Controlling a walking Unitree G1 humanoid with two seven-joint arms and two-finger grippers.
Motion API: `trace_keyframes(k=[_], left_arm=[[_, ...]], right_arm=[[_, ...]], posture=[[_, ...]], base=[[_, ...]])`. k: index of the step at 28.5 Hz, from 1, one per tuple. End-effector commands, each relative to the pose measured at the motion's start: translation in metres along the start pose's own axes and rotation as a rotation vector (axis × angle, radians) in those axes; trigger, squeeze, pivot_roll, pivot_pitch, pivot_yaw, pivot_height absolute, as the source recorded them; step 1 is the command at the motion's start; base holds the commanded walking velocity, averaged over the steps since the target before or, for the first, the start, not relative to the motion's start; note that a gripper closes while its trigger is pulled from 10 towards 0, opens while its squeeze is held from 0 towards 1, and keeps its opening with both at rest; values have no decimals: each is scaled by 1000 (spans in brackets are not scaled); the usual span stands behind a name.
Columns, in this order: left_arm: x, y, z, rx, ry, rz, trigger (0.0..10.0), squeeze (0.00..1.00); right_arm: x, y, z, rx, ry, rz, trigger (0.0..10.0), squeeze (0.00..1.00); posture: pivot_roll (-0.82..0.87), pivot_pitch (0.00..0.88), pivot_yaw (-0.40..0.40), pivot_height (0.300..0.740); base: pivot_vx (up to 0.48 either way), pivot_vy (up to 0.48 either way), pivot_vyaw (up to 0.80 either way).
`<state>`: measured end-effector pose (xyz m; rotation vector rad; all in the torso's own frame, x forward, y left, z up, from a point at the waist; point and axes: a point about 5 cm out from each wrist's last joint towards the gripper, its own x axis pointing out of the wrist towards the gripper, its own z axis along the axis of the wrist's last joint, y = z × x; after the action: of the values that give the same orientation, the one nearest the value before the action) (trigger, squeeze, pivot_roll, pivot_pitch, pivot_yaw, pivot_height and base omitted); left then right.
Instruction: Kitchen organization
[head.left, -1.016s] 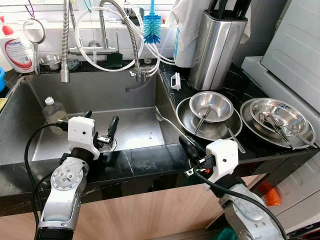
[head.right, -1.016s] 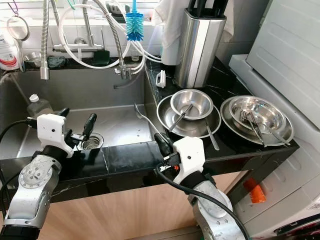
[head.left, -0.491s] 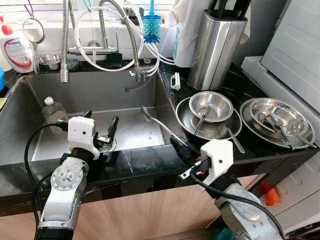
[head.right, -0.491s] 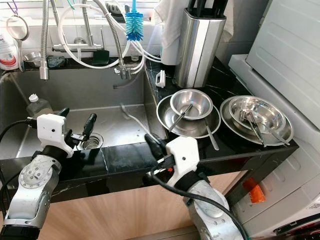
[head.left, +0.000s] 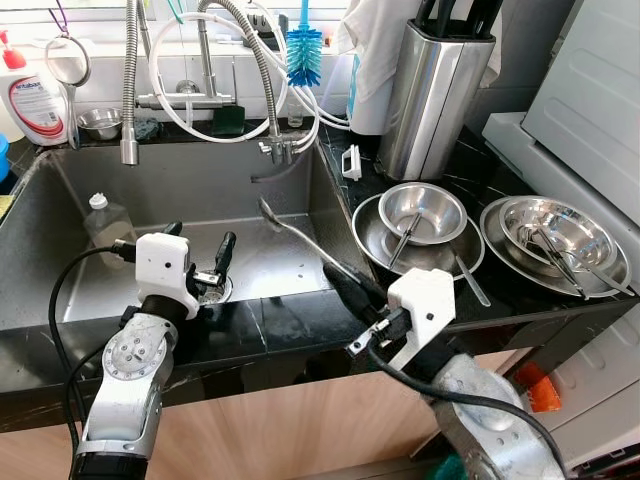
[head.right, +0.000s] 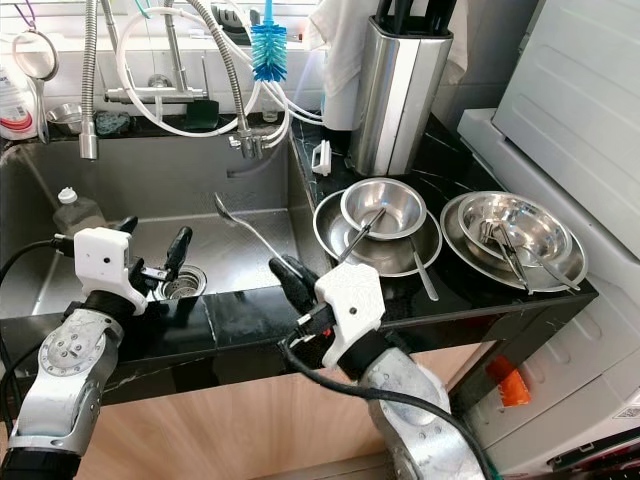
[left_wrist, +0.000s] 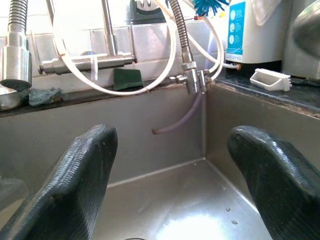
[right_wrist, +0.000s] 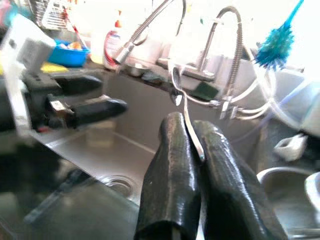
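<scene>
1. Nearest the camera, the right gripper (head.left: 340, 283) sits over the front edge of the black desk (head.left: 290, 325), at the sink's right front corner, its jaws closed on the handle of a long metal spoon (head.left: 296, 238).
2. The spoon slants up and away from the jaws toward the robot's left, its bowl hanging above the sink basin (head.left: 270, 262). In the right wrist view the spoon (right_wrist: 182, 107) rises between the two black fingers (right_wrist: 170, 170), which press together around it.
3. The left gripper (head.left: 200, 255) hovers over the front of the basin near the drain (head.left: 213, 290), its jaws open and empty; the left wrist view shows both fingers (left_wrist: 75, 175) wide apart with bare sink wall between them.
4. A small clear bottle (head.left: 105, 225) stands in the basin's left part, beyond the left gripper.
5. To the right on the desk, a steel bowl sits in a steel plate (head.left: 415, 240) with utensils in it; further right is a second stack of steel dishes (head.left: 555, 235), also holding utensils.
6. Behind those stands a steel knife block (head.left: 435, 90), with a small white scrub brush (head.left: 351, 163) beside it.
7. At the back, a spring-neck faucet (head.left: 240, 60) arches over the sink, a blue bottle brush (head.left: 303, 50) hangs near it, and a soap bottle (head.left: 35, 95) stands on the ledge at far left.
</scene>
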<state>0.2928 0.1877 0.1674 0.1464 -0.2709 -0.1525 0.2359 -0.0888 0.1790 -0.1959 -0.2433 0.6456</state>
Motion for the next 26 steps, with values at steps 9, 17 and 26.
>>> trace_keyframes(k=[9,17,26], left_arm=[[0,10,-6,-29,35,52,10000,0],[3,34,-4,-247,40,177,10000,0],[8,33,1,-400,32,161,10000,0]], right_arm=[[-3,0,2,-208,-50,-29,10000,0],[-10,0,-7,-404,-21,4,10000,0],[-17,-6,-16,-472,2,-12,10000,0]], posture=[[45,0,-63,740],[44,0,-66,740],[37,0,-64,740]], base=[[0,0,0],[0,0,0],[0,0,0]])
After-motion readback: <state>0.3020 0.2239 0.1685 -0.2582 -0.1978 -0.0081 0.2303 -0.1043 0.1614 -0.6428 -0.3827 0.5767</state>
